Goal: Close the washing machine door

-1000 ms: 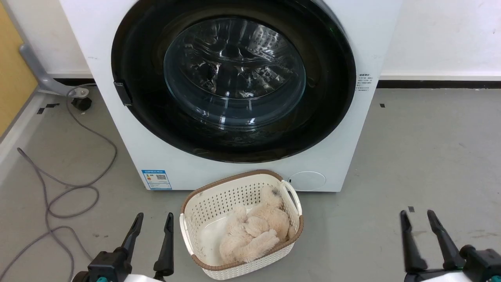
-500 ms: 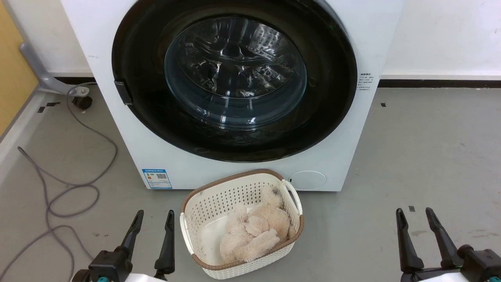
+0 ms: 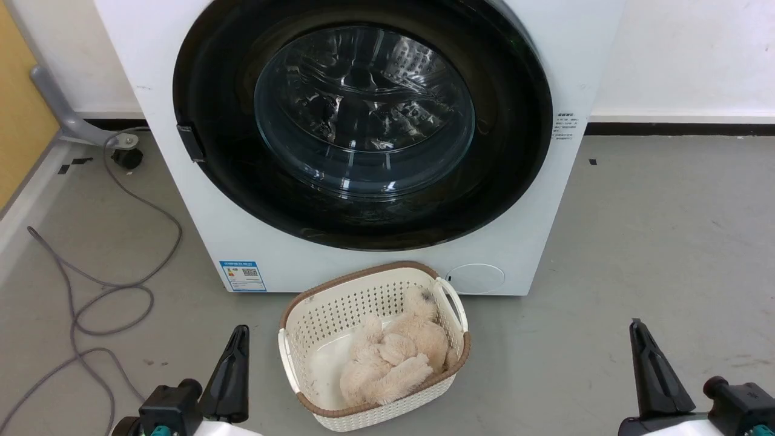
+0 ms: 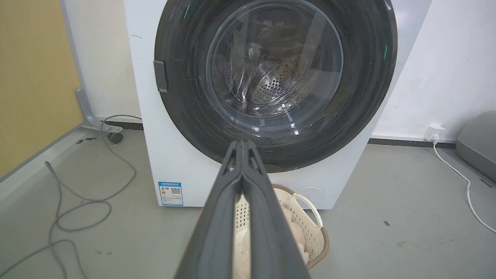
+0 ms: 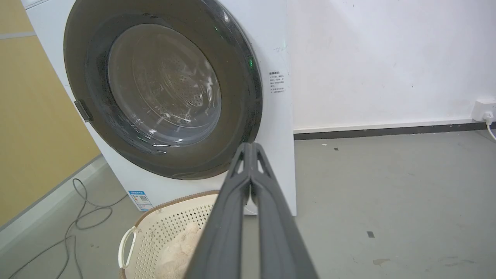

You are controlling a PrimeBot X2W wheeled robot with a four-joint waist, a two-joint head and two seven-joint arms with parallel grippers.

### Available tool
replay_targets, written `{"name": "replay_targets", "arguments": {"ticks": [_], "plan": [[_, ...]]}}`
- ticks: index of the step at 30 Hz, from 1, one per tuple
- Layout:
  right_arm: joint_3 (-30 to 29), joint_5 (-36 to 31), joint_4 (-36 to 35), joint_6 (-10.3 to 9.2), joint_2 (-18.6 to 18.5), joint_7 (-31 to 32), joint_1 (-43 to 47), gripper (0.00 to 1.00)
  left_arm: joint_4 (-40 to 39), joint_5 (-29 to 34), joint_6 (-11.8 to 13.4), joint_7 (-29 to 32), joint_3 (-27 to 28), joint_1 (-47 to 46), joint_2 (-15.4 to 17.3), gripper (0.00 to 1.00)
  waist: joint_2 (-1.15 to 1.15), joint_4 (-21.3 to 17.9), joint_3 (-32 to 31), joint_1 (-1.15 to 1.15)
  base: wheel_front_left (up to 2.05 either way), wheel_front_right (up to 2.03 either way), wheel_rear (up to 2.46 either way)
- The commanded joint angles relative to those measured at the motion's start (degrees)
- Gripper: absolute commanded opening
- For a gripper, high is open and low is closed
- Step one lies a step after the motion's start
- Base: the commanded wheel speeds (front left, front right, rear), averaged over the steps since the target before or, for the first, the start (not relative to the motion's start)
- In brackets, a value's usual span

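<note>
**Head view, read from left to right.** A yellow panel [image 3: 18, 121] bordered the far left, and a grey cable [image 3: 91, 290] lay in loops on the floor [image 3: 636, 230] beside it. At the near left stood the left claw [image 3: 240, 333], its two dark fingers pressed together tip to tip and gripping nothing; the left wrist view confirmed the tips meeting. The washing machine [image 3: 181, 212] filled the centre against a white wall [image 3: 678, 54], with a blue label [image 3: 242, 277] low on the left of its front. The washing machine door [image 3: 363, 115] lay flush against that front, covering the drum mouth, and the perforated steel drum was visible through its clear glass bowl. A cream basket [image 3: 315, 315] sat on the floor just in front of the machine, holding a beige plush toy [image 3: 393, 357]. At the near right, well apart from the basket, the right claw [image 3: 637, 330] likewise had its fingers brought together, empty.
</note>
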Motion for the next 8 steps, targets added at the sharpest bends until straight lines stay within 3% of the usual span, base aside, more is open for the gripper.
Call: {"name": "replay_targets", "arguments": {"ticks": [1,8], "plan": [[0.1,-0.5,-0.3,0.00,0.1,0.3,-0.4,0.00,-0.3,0.7,0.4,0.4,0.1,-0.3,0.0,0.00,0.00,0.0,0.0,0.00,0.00,0.00,0.00],[0.2,-1.2,-0.5,-0.01,0.2,1.1,-0.7,0.00,-0.6,1.2,0.7,1.2,0.1,-0.5,0.0,0.00,0.00,0.0,0.1,0.00,0.00,0.00,0.00]]}}
